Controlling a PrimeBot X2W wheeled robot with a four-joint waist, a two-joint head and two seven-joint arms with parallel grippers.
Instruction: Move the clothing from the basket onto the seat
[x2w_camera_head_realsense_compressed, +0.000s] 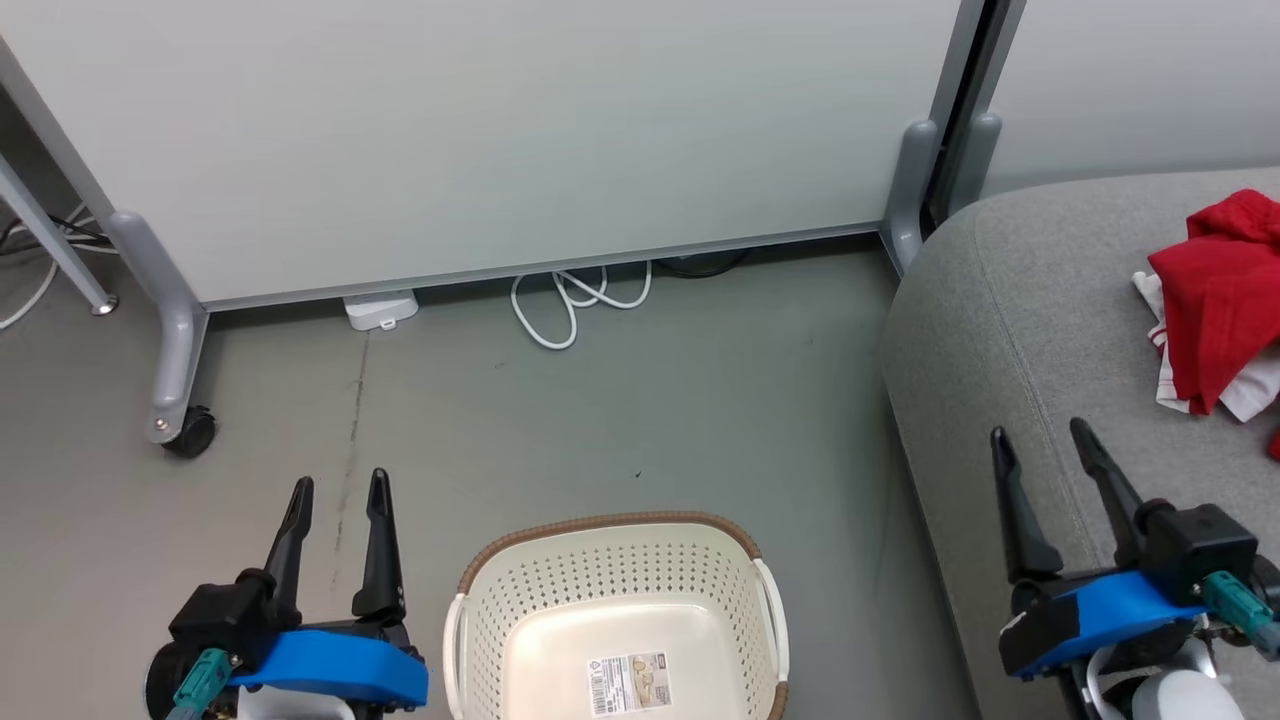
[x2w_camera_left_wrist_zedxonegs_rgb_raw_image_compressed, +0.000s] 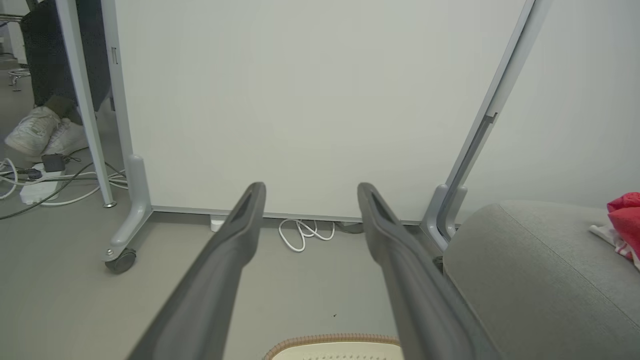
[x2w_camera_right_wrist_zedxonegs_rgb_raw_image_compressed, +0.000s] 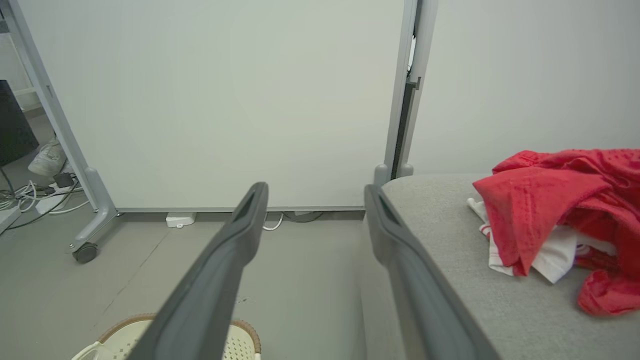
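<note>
Two grippers flank the basket, and neither of them holds anything. The left gripper hangs just left of the basket over the floor, its fingers spread apart with only air between them. The right gripper hangs to the right of the basket, over the near edge of the seat, and it is spread in the same way. No garment is inside the basket; its pale bottom is bare except for a paper label. The clothing lies on the seat, far right of the basket and beyond the right gripper, as a crumpled red heap with white trim showing under it. The heap looks dropped and not laid flat, and I think this is why its folds stand up so loosely. I cannot tell if it is one garment or two, and I can read no numerals on it. Because the basket looks empty and the red cloth rests fully on the seat, I judge the task to be finished or very nearly so. The open, symmetric pose of the arms on both sides of the basket suits a resting position. Behind the basket stands a white board on casters, with a white cable looped on the floor below it.
</note>
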